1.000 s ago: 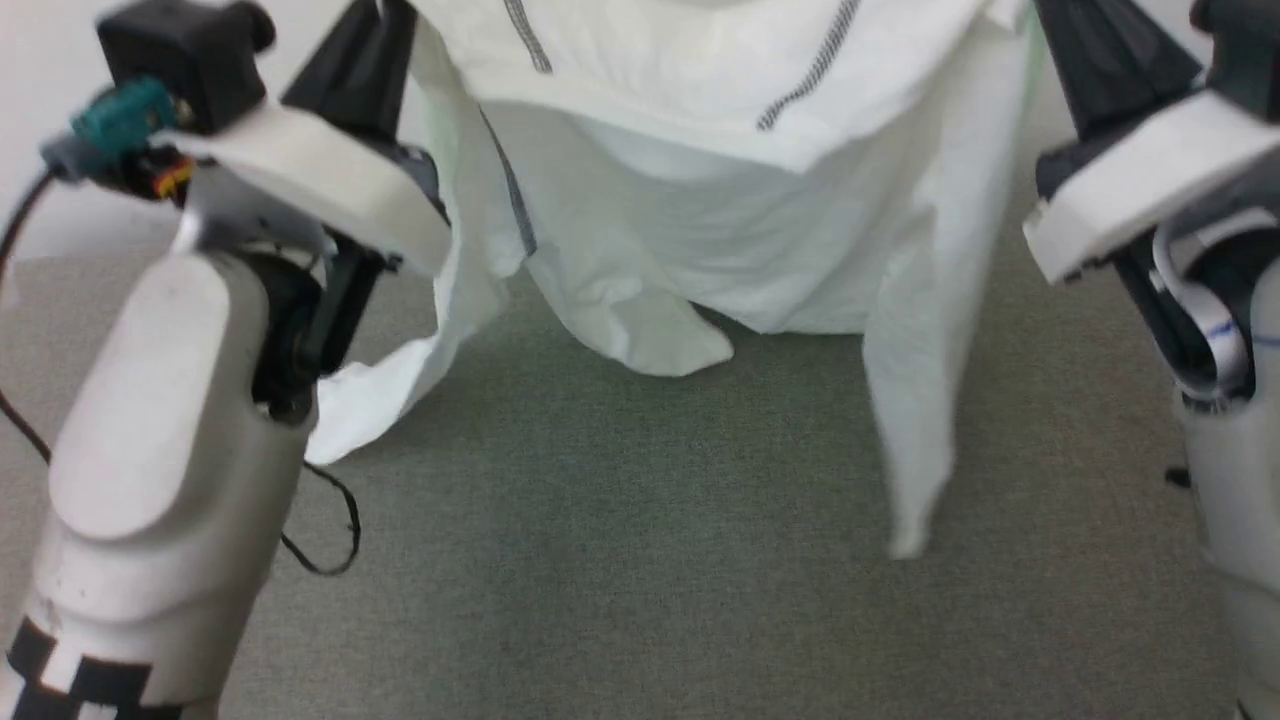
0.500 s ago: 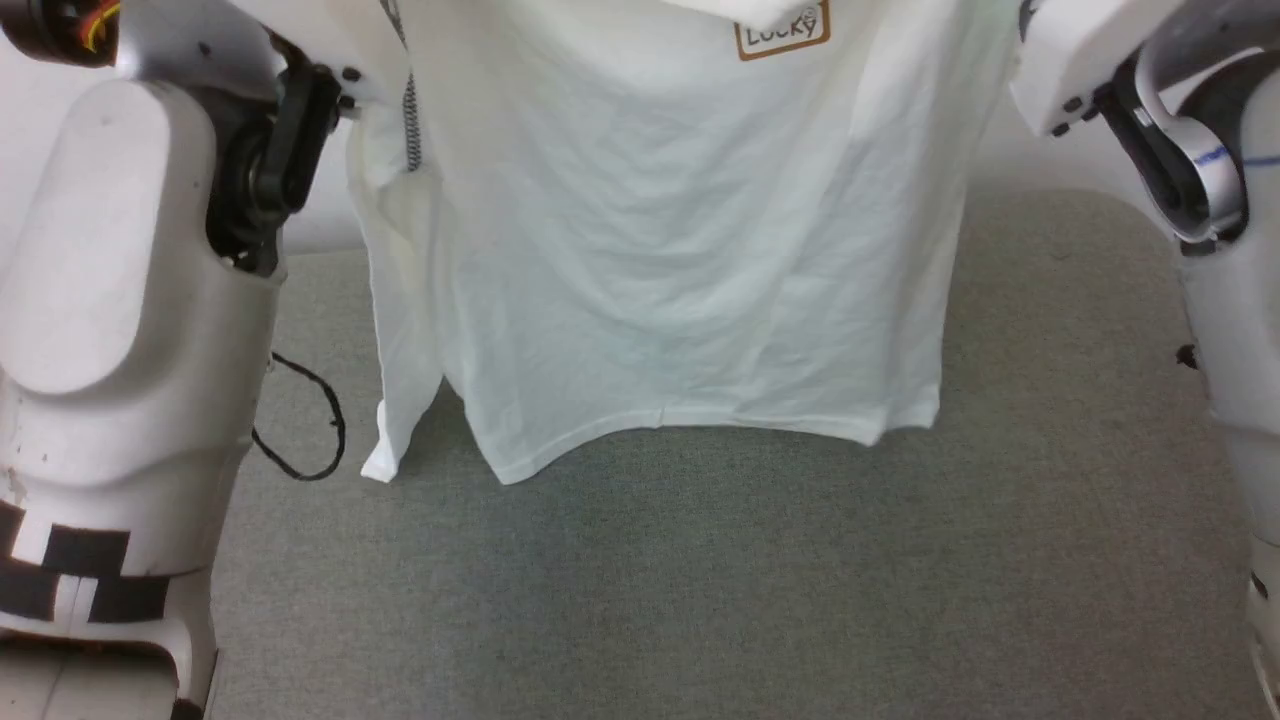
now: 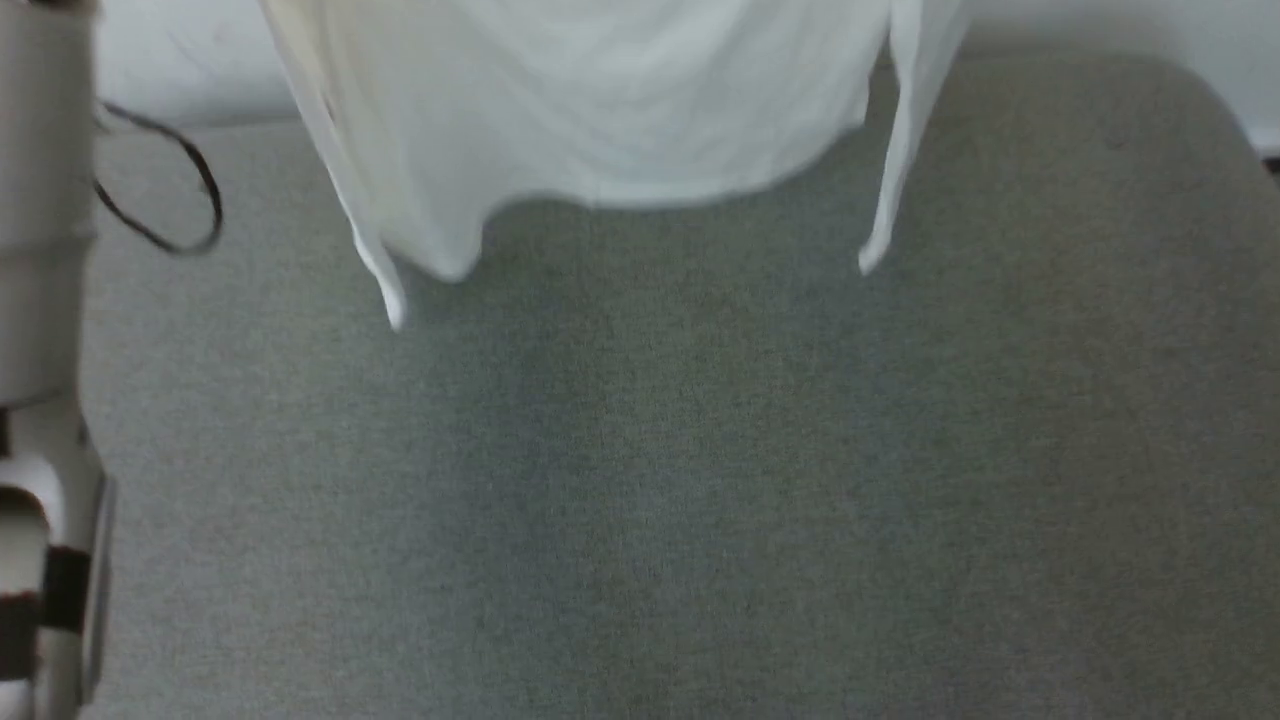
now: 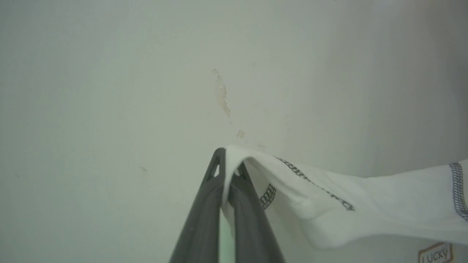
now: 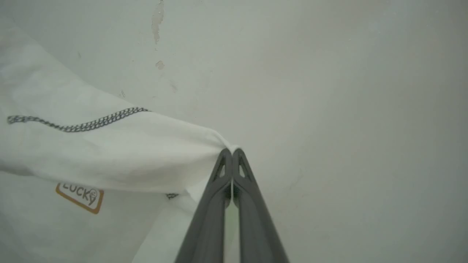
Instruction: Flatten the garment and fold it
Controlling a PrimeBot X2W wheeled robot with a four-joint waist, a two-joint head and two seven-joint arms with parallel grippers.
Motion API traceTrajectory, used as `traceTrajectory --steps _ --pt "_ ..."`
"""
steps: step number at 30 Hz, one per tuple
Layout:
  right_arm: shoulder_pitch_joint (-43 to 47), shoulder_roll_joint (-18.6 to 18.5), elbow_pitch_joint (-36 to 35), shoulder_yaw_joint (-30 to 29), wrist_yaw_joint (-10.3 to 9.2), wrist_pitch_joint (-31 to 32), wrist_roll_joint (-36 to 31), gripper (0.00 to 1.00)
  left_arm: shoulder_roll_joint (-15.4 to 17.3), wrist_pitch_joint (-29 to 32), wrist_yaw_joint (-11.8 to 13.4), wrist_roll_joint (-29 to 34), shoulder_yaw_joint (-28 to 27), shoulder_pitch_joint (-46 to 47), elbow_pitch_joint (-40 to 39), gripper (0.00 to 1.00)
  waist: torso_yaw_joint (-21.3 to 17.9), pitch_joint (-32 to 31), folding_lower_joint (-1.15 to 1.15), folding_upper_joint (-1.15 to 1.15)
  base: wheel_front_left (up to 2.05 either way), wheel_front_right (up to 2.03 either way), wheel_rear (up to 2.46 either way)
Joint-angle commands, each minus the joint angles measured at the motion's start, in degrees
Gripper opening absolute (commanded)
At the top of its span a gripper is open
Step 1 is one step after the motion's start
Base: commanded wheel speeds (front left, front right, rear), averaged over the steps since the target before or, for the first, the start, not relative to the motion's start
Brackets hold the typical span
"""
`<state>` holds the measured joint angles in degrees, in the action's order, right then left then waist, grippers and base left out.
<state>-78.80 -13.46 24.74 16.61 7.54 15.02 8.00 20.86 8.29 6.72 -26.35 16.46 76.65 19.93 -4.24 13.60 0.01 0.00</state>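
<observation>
The white long-sleeved shirt [image 3: 600, 110] hangs in the air, pinched at two places by the grippers. In the left wrist view the left gripper [image 4: 228, 162] is clenched on a fold of the shirt's upper edge. The cloth passes between the tips of its two dark fingers and drapes off to that view's right, crossed by a dark zigzag seam [image 4: 314, 183]. In the right wrist view the right gripper [image 5: 232, 153] is clamped on a bunched corner of fabric at its fingertips. From there the shirt stretches to that view's left, with a brown-outlined logo [image 5: 79, 197] below the seam. Both grippers point at a pale wall [image 5: 347, 91] with chipped paint. In the head view the shirt's hem and two sleeve ends dangle over a grey fabric-covered surface [image 3: 700, 480]. A black cable loop [image 3: 165, 200] shows beside the pale left forearm [image 3: 40, 250].
</observation>
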Motion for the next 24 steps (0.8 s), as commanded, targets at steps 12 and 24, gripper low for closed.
traceTrajectory --steps 12,24 --pt "-12.5 -1.4 4.3 -0.9 -0.05 -5.4 -4.9 0.0 0.4 -7.5 -0.1 2.3 -1.0 11.5 2.1 0.0 2.0 21.4 -0.01 0.0 0.0 0.0 0.0" --pt "-12.4 -3.4 3.6 2.1 -0.05 -8.0 -3.5 0.0 1.8 -13.3 -2.8 2.5 -0.4 10.2 2.5 0.0 1.7 28.3 -0.01 0.0 0.0 0.0 0.0"
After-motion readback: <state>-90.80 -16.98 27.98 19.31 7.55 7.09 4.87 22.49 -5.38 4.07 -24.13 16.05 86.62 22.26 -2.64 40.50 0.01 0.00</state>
